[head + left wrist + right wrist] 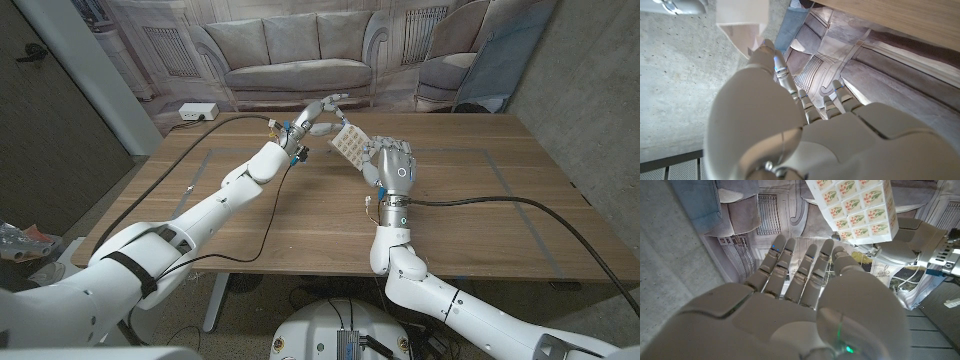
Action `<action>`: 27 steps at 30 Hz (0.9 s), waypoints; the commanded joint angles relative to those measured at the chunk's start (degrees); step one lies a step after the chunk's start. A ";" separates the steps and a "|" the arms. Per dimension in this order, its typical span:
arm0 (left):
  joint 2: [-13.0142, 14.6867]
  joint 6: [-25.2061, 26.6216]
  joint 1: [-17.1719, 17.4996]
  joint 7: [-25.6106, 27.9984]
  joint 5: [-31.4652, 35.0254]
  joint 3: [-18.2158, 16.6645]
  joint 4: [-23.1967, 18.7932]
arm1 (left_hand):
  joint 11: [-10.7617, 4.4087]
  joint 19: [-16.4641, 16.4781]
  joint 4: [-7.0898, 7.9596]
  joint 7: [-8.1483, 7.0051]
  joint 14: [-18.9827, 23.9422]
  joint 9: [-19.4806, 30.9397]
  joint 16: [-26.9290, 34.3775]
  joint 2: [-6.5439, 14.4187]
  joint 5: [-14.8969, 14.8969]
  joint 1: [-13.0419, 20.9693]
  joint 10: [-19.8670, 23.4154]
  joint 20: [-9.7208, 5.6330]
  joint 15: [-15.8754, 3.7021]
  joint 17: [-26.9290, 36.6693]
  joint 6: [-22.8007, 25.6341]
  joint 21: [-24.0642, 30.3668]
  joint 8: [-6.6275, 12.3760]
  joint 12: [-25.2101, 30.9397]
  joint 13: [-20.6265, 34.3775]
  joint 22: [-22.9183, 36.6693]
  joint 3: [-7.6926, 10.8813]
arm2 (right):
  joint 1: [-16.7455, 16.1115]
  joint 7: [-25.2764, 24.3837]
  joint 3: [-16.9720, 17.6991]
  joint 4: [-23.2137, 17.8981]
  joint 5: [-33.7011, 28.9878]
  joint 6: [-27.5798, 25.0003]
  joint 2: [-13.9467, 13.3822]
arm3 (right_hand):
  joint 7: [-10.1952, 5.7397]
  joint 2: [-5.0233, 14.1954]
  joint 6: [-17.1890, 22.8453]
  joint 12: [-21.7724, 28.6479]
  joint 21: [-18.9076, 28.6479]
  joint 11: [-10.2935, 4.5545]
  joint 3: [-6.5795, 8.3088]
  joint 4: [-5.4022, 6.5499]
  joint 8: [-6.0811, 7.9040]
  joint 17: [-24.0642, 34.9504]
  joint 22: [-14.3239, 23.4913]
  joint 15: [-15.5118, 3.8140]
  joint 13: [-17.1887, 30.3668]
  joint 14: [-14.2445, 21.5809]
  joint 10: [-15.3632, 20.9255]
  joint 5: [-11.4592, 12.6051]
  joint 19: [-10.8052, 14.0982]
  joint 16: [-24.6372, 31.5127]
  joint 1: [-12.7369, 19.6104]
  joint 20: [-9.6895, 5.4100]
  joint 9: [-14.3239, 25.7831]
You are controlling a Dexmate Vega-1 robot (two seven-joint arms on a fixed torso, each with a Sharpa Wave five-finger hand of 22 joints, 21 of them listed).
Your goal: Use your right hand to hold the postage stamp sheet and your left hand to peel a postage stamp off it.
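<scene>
My left hand grips the stamp sheet, raised and tilted over the table. It pinches the sheet's top edge. A black cable crosses the table at nine o'clock.

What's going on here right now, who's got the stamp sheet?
The left hand holds the stamp sheet up above the table. The left hand has reached across to the sheet's top edge, with its fingers pinching it. In the right wrist view the sheet looks full where visible; no stamp looks peeled off yet.
</scene>
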 commanded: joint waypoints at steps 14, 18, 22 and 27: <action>0.28 2.51 -1.74 -5.21 -0.30 2.13 -1.96 | 0.79 -0.44 0.50 0.18 -1.33 1.11 -0.25 1.23 0.91 0.11 -0.36 0.05 -1.06 0.38 -0.71 0.12 0.53 -0.39 0.50 0.36 -0.67 | 1.32 -0.69 0.23 1.78 -4.98 -1.67 2.52 | -1.85 -2.82 -4.47 -0.26 0.63 -0.81 0.19 -0.99 -2.00 0.03 0.05 -9.30 0.14 -1.30 -2.74 1.17 -0.07 -0.37 1.92 -0.95 0.21; 0.19 2.66 -2.04 -5.44 0.02 2.34 -1.91 | 0.79 -0.51 0.63 0.23 -1.51 1.40 -0.25 1.39 1.07 0.06 -0.50 0.01 -1.06 0.39 -0.86 0.15 0.68 -0.43 0.55 0.38 -0.84 | 2.50 -0.60 -1.03 1.43 -3.12 -1.68 1.32 | -1.85 -3.11 -5.01 -0.40 0.67 -0.59 0.16 -0.90 -2.38 0.04 0.04 -9.27 0.15 -1.63 -3.52 1.34 -0.16 -0.42 1.99 -0.97 0.15; 0.32 2.78 -2.71 -6.73 0.16 2.75 -1.70 | 0.75 -0.68 0.69 0.30 -1.73 1.62 -0.27 1.47 1.19 0.05 -0.59 0.07 -0.98 0.40 -0.99 0.12 0.79 -0.45 0.59 0.39 -0.97 | 3.02 -0.75 -0.82 2.17 -2.89 -1.46 1.91 | -1.89 -3.27 -5.30 -0.39 0.71 -0.71 0.08 -0.73 -2.62 0.07 0.04 -9.23 0.16 -1.80 -3.91 1.47 -0.23 -0.40 1.91 -0.98 0.12; 0.21 2.57 -3.13 -7.70 0.08 3.00 -1.41 | 0.60 -0.81 0.74 0.31 -1.84 1.84 -0.25 1.51 1.32 0.05 -0.55 0.07 -0.88 0.40 -1.13 0.12 0.90 -0.42 0.63 0.40 -1.13 | 3.54 -0.75 -0.17 3.88 -3.78 -0.06 2.82 | -1.87 -3.34 -5.36 -0.29 0.75 -0.62 0.00 -0.54 -2.74 0.11 0.04 -9.19 0.17 -1.83 -3.96 1.58 -0.26 -0.33 1.75 -0.94 0.10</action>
